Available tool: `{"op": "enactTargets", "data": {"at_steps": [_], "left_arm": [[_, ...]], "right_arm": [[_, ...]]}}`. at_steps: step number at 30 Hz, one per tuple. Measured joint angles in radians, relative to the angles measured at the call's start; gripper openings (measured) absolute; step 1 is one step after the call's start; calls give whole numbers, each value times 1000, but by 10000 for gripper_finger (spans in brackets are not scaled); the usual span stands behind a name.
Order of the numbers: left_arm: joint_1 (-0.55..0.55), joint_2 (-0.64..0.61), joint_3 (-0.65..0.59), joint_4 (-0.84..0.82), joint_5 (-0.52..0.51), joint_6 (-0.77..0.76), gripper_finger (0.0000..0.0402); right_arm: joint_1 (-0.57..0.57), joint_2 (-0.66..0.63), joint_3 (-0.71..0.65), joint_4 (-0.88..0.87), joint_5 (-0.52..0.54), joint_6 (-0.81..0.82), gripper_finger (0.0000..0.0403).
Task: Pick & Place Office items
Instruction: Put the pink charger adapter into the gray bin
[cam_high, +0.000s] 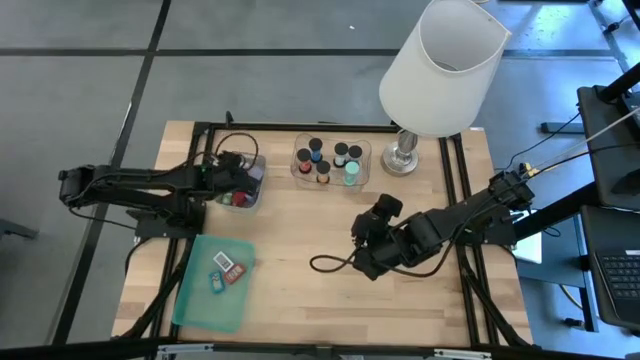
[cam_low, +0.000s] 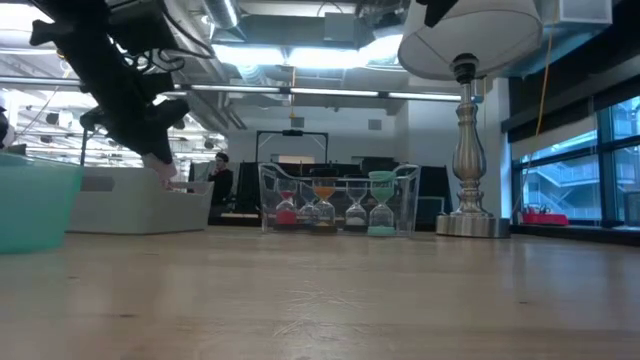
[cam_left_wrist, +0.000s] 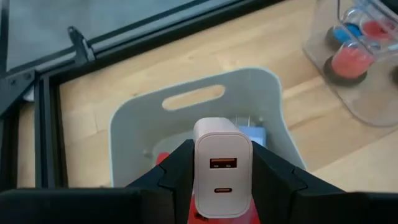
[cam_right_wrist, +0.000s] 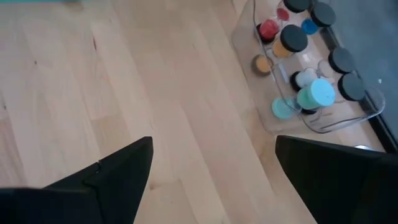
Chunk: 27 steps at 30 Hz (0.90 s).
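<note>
My left gripper (cam_high: 232, 178) hangs over the grey bin (cam_left_wrist: 127, 130) at the table's far left and is shut on a white USB charger (cam_left_wrist: 222, 163). A red piece (cam_left_wrist: 163, 157) and a blue-white plug (cam_left_wrist: 254, 134) lie in the bin. Small office items (cam_high: 226, 268) rest in the green tray (cam_high: 200, 300) near the front left. Sand timers with dark caps (cam_high: 328, 160) stand in a clear tray (cam_right_wrist: 323, 124) at the far middle. My right gripper (cam_right_wrist: 213, 143) is open above bare wood right of centre, holding nothing. My left gripper pinches the charger's two narrow sides (cam_left_wrist: 199, 165) between its two fingers (cam_left_wrist: 177, 171). The charger's port face looks toward the wrist camera. The fingers slant down from the table's left side. The charger is lifted clear, above the bin's opening.
A tall lamp with a white shade (cam_high: 440, 65) stands on a metal base (cam_high: 403, 155) at the far right, beside the clear tray. A dark cable (cam_high: 330, 265) loops above the wood from my right arm's wrist. A black frame rail (cam_left_wrist: 62, 68) runs behind the bin.
</note>
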Motion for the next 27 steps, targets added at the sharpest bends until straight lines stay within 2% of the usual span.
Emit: {"op": "enactTargets", "data": {"at_steps": [12,19,27], "left_arm": [[-6,1,0,-13,-22,-12,127],[-6,1,0,-12,-29,-12,129],[-6,1,-1,-2,6,-11,187]], "right_arm": [[-1,0,0,17,137,21,341],[-1,0,0,39,148,18,341],[-1,0,0,39,147,17,341]]}}
